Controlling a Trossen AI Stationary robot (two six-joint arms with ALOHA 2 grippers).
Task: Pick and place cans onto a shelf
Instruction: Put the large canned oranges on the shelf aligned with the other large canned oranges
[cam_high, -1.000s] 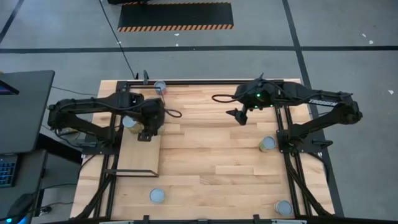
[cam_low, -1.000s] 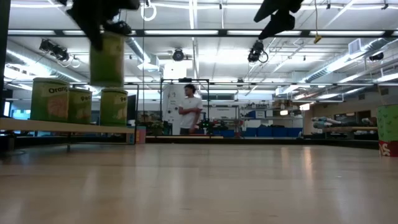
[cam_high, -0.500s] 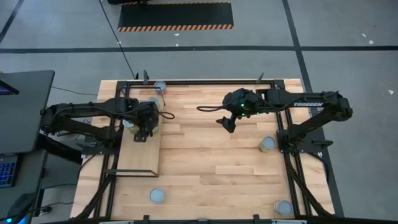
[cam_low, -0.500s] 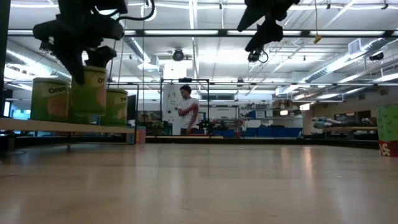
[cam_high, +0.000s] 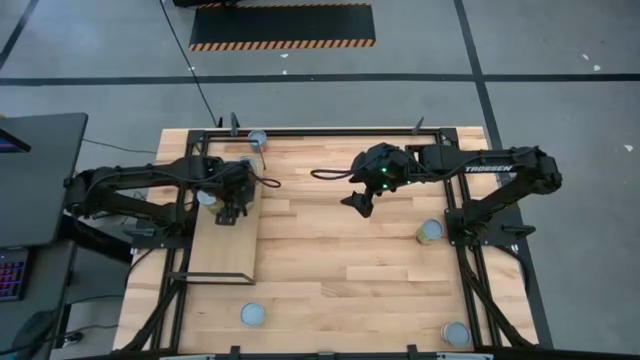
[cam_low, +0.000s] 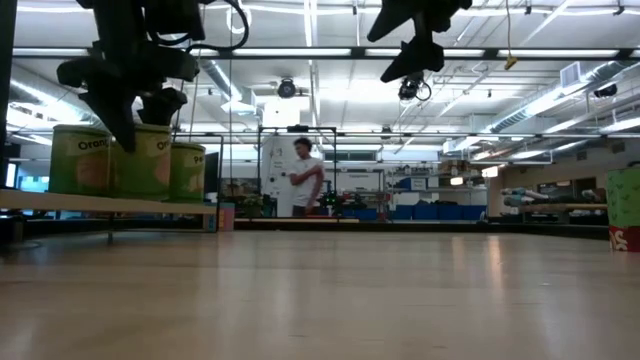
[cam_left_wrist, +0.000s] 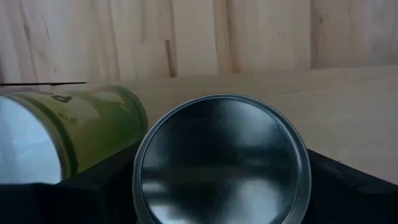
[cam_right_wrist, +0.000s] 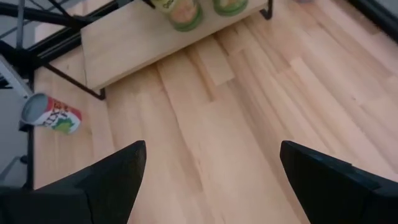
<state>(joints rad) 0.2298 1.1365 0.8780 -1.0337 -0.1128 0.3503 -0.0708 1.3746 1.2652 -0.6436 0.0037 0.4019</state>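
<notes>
My left gripper (cam_high: 232, 207) is letting go of an olive-green can (cam_low: 146, 160) at the far end of the shelf (cam_high: 226, 250), a pale board in a black frame. The can's silver top (cam_left_wrist: 221, 165) fills the left wrist view. Three more green cans (cam_low: 80, 158) (cam_low: 187, 170) stand on their bases on the shelf beside it. My right gripper (cam_high: 358, 200) is open and empty, high over the middle of the table. Its fingers (cam_right_wrist: 112, 180) stand wide apart in the right wrist view. My left gripper has the can between its two opening fingers, one on each side of the can's wall just below the top rim (cam_left_wrist: 140, 186). The fingers (cam_low: 125, 125) come from above, pointing down. The can stands upright, its base level with the shelf board beside the other cans.
Loose cans stand on the table at the far edge (cam_high: 258, 138), at the right (cam_high: 430, 231), at the near edge (cam_high: 253, 315) and at the near right corner (cam_high: 456, 333). A can with a red and white label (cam_right_wrist: 50, 114) shows beyond the shelf's frame. A person (cam_low: 305, 175) stands far behind the table.
My left gripper has gone down with the can, from well above the shelved cans to level with them on the shelf; the can stays upright. My right gripper, open, has gone toward the table's left edge and a little nearer.
</notes>
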